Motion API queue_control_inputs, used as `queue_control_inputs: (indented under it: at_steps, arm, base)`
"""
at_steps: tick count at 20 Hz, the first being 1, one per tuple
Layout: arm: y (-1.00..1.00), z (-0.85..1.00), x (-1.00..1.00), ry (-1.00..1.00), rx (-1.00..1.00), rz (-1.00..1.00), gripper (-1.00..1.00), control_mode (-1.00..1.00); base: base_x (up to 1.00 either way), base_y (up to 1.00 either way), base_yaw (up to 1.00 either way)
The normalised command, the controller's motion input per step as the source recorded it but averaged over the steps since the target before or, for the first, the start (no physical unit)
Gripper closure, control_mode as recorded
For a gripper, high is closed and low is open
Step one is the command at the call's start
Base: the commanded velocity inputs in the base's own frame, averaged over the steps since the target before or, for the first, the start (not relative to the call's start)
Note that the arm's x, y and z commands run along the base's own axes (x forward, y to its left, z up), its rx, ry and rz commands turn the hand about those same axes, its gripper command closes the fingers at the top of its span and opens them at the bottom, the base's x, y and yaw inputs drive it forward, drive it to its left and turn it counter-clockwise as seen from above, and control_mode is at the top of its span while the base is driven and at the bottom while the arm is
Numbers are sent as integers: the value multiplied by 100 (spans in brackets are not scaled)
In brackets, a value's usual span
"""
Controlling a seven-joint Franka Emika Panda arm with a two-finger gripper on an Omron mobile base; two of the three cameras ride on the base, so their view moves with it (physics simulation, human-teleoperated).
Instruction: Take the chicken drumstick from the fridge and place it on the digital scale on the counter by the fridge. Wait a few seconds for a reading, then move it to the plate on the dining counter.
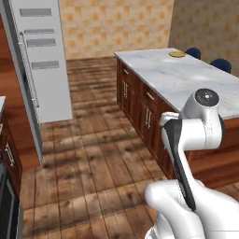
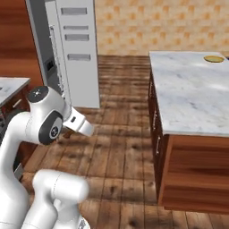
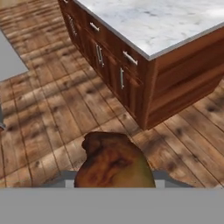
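Note:
The brown, lumpy chicken drumstick (image 3: 111, 159) sits between my gripper's (image 3: 113, 178) fingers in the hand view, with the jaws shut on it above the wooden floor. Beyond it stands the dining counter (image 3: 153, 22), a white marble top on a reddish wood base. The yellow-tan plate (image 1: 177, 54) (image 2: 214, 58) lies at the far end of that counter (image 1: 186, 79) (image 2: 192, 94). The grey fridge (image 1: 42, 60) (image 2: 74, 53) stands at the back left with a door swung open. The digital scale is out of view.
Wooden floor (image 1: 93, 140) stretches between the fridge and the island. Dark-blue stools (image 1: 220, 65) stand behind the island. A short marble-topped cabinet counter (image 2: 9, 87) is at the left. Drawers and doors with silver handles (image 3: 130, 57) line the island's side.

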Motion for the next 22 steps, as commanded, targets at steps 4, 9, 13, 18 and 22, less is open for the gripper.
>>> queue_control_inputs:
  at_steps: [4,9,13,18,22]
  arm:
    - [0,0,0,0,0,0,100,100]
    - [0,0,0,0,0,0,100,100]
    - [0,0,0,0,0,0,100,100]
    - [0,0,0,0,0,0,100,100]
    - [0,0,0,0,0,0,100,100]
  base:
    - [-6,-100,18]
    - [0,-100,13]
    - [0,-100,7]
    - [0,-100,7]
    - [0,-100,9]
